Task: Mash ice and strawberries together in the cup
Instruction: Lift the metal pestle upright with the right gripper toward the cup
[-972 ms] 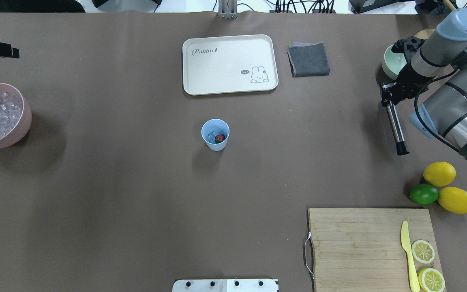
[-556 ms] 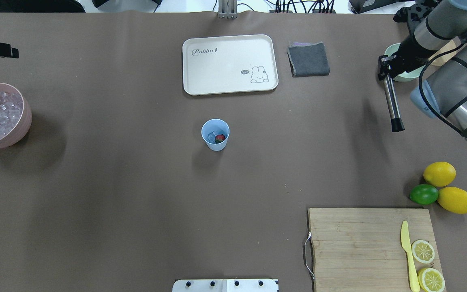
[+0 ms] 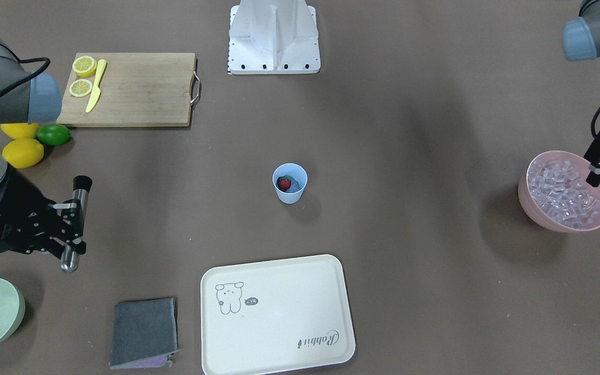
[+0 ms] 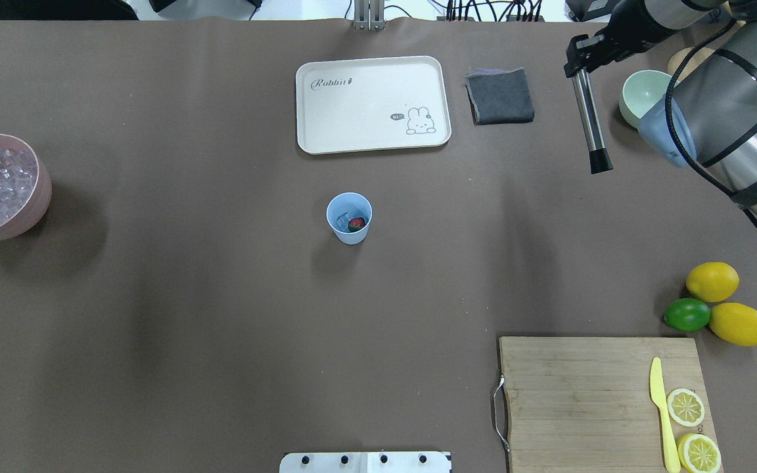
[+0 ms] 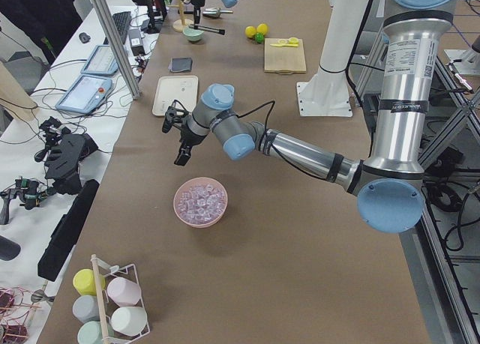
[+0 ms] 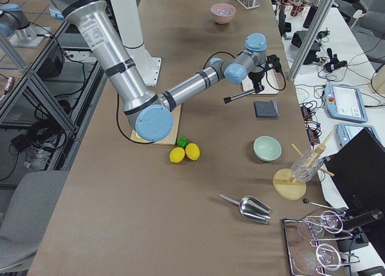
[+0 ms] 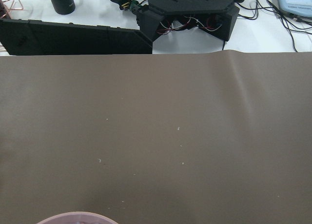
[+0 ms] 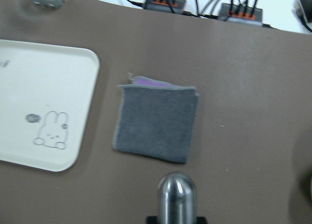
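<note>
The right jaws clamp a steel muddler, well apart from the cup. The front-facing view, unlike the overhead, shows the left jaws above the pink bowl; I cannot tell their opening

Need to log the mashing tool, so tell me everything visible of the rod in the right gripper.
The rod is a straight, shiny, steel-looking cylinder with a black tip at one end and a rounded end at the other. The right gripper clamps it near the rounded end; nothing else touches it. It hangs above the table, roughly level, black tip on the side nearer the lemons, over the gap between the cloth and the green bowl.
</note>
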